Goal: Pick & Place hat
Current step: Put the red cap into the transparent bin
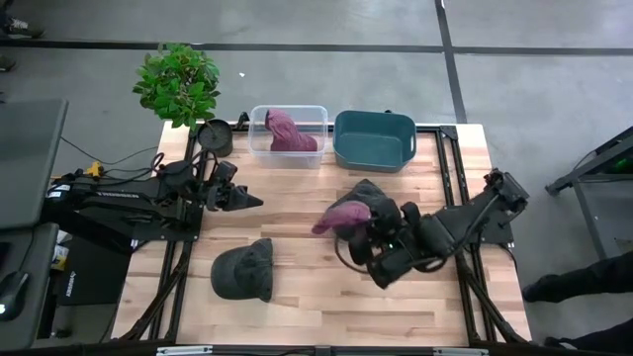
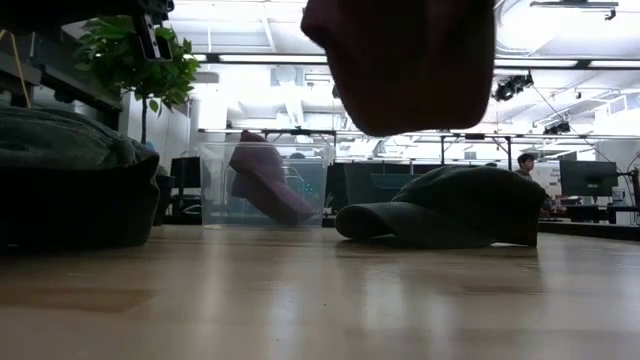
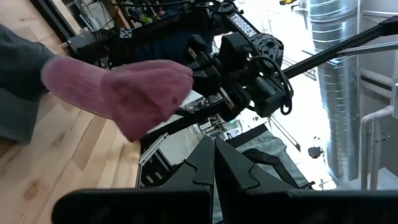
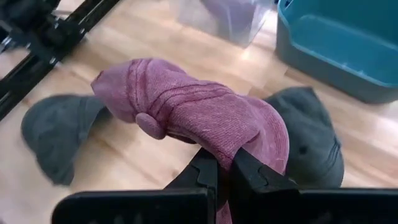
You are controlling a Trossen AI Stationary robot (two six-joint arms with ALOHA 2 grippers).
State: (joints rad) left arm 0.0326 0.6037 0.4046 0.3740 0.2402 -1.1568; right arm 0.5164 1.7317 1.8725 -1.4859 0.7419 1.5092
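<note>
A pink knit hat (image 1: 341, 216) hangs off my right gripper (image 4: 225, 163), which is shut on it above the table's middle. In the low view the pink hat (image 2: 400, 60) floats clear of the wood. One dark grey cap (image 1: 371, 191) lies flat on the table just beneath and beyond it. A second grey cap (image 1: 244, 269) rests near the front left. Another maroon hat (image 1: 287, 132) sits in the clear bin (image 1: 259, 119). My left gripper (image 1: 255, 202) waits shut at the table's left, pointing toward the middle; its fingers (image 3: 214, 155) show shut in the left wrist view. My right gripper pinches the pink hat's knit at one end (image 4: 252, 140) between its two fingers, where the cloth is bunched over the fingertips. The fingers slant down from the table's right. The hat is lifted clear, and its free end (image 4: 124, 87) droops toward the left.
A teal bin (image 1: 374, 140) stands at the far edge, right of the clear bin. A potted plant (image 1: 178, 84) and a small black pot (image 1: 215, 136) stand at the far left corner. Bare wood lies between the two grey caps.
</note>
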